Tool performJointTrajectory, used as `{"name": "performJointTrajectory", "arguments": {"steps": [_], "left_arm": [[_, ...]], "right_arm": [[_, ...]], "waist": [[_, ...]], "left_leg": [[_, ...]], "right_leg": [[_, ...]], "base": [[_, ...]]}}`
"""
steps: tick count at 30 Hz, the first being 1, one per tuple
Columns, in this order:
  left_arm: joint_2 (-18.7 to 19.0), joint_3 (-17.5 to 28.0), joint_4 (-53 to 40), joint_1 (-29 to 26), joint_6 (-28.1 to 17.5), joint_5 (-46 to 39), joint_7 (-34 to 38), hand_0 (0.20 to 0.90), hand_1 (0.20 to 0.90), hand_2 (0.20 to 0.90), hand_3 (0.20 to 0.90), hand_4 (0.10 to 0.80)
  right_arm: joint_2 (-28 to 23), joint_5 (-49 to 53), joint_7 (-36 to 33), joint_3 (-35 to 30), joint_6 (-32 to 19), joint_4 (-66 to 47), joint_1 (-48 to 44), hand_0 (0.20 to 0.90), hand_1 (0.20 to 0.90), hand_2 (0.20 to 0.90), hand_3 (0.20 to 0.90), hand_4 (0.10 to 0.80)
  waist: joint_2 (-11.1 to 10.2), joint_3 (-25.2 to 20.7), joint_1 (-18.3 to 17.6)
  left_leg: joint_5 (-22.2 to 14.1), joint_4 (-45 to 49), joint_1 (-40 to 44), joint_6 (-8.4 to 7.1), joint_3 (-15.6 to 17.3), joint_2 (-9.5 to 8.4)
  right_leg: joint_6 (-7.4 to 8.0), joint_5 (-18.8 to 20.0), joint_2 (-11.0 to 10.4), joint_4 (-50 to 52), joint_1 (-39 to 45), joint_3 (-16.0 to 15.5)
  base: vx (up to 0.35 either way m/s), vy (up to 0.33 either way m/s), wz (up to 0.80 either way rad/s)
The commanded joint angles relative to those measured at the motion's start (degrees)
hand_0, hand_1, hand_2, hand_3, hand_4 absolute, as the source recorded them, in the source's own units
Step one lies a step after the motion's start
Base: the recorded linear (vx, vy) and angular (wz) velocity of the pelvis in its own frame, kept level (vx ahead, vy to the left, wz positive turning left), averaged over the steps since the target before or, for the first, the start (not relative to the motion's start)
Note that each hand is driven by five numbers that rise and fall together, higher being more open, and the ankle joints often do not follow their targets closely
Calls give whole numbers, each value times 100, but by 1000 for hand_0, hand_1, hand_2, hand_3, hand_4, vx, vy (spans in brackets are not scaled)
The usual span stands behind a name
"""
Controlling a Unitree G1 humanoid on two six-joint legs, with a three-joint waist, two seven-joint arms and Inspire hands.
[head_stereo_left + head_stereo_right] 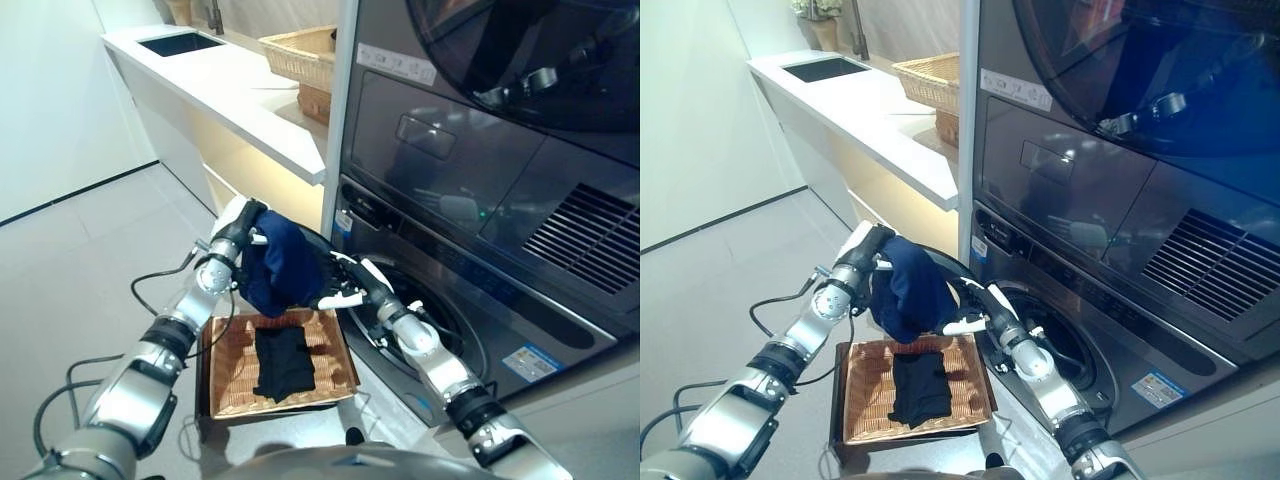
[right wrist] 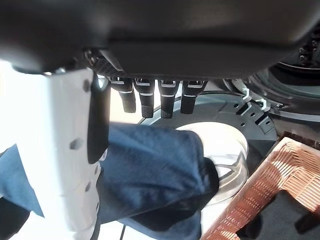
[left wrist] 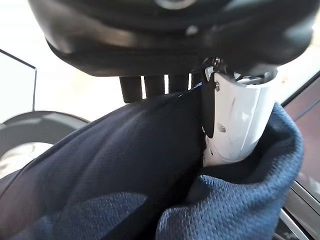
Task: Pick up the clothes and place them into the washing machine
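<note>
**Navy garment held aloft at the mouth of the washer**

A tiled laundry corner: a white counter (image 1: 240, 90) with a wicker basket (image 1: 300, 55) runs to the left of a stacked dark washing machine (image 1: 470, 250), whose round lower drum opening (image 1: 1055, 345) faces the robot. On the floor before it lies a flat woven tray (image 1: 235, 375) holding a black garment (image 1: 282, 362).

Above the tray, a navy blue garment (image 1: 283, 265) hangs bunched between both hands. The left hand (image 1: 238, 232) grips its upper left side, fingers curled over the cloth and the white-covered thumb pressed into a fold, as the left wrist view shows. The right hand (image 1: 345, 285) meets the bundle from the machine side; its fingers hang over the cloth and its thumb lies against it, the hand open rather than clasping.

The opening lies to the right of the bundle and lower, just beyond the right hand, which is the nearer of the two to it. The bundle's long axis runs roughly top to bottom, its tail drooping toward the tray. The cloth looks soft, fine-knit and limp, likely to sag and catch on the drum's rim.
</note>
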Motion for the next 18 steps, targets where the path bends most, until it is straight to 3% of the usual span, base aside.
{"name": "performJointTrajectory", "arguments": {"steps": [1,18], "left_arm": [[-110,-210,-167,-1017,-381,-86,140,200,200,200,200,300],[-517,-475,-372,-920,-374,-451,-34,200,200,200,200,300]], "right_arm": [[131,204,-121,-76,-390,154,-813,900,900,900,900,800],[522,389,-43,523,-297,620,-1395,900,900,900,900,800]], "waist": [[123,-568,233],[145,-569,290]], "left_leg": [[-147,131,-171,-273,-378,-100],[-148,127,-173,-270,-380,-98]], "right_leg": [[156,-573,-1,749,-81,-143],[140,-564,-10,743,-85,-146]], "base": [[0,0,0],[0,0,0]]}}
